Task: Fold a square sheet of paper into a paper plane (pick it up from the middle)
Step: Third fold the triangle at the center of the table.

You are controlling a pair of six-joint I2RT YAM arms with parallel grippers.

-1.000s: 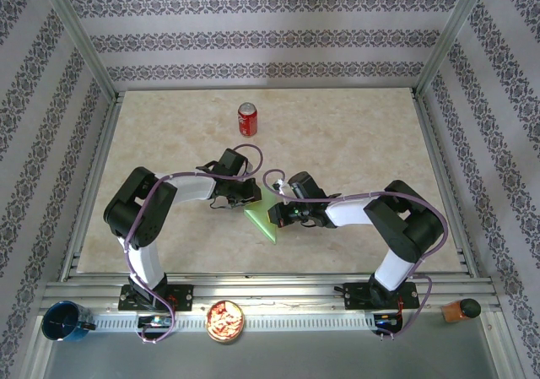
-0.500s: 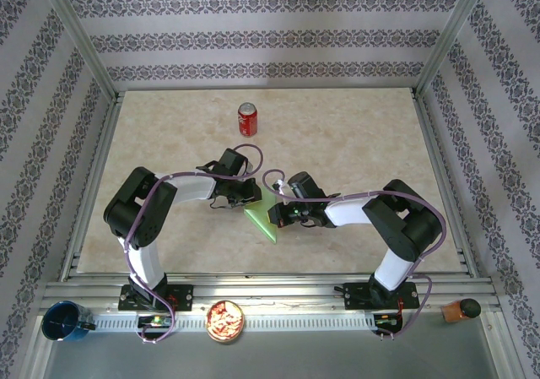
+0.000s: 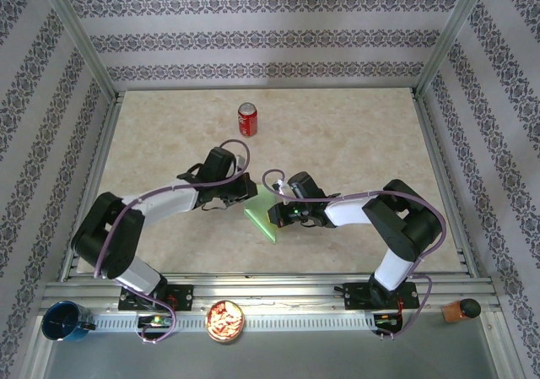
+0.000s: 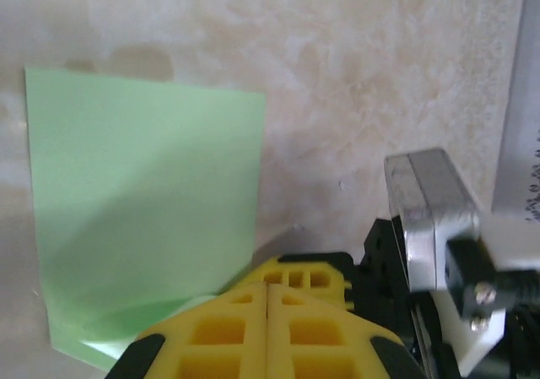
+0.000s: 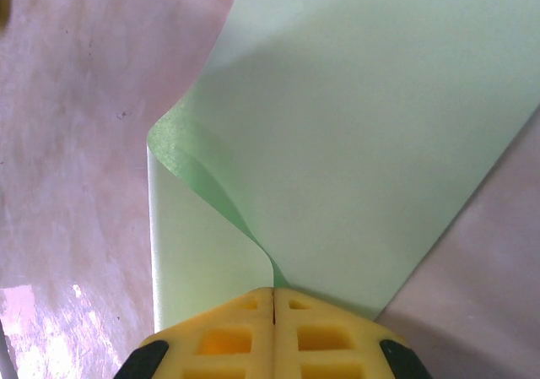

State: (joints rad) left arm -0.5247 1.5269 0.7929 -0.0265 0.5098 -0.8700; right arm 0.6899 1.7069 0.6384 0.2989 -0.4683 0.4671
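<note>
The square sheet of paper (image 3: 268,220), partly folded, lies at mid-table and is clamped at one edge by the right gripper (image 5: 273,299). The left gripper (image 4: 267,290) is held with its jaws together at the opposite side. If the curled flap is pulled unevenly, a stray crease or tear could be caused. The red soda can (image 3: 246,119) is set well apart and is judged no obstacle.

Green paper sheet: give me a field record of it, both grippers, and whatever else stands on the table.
sheet: light-green paper, one flap curled over a lower layer, mid-table
right gripper: shut on the sheet where the flap curls over
left gripper: shut, tips beside the sheet's edge; contact unclear
other: red can upright on the far part of the table, apart from the sheet
</note>
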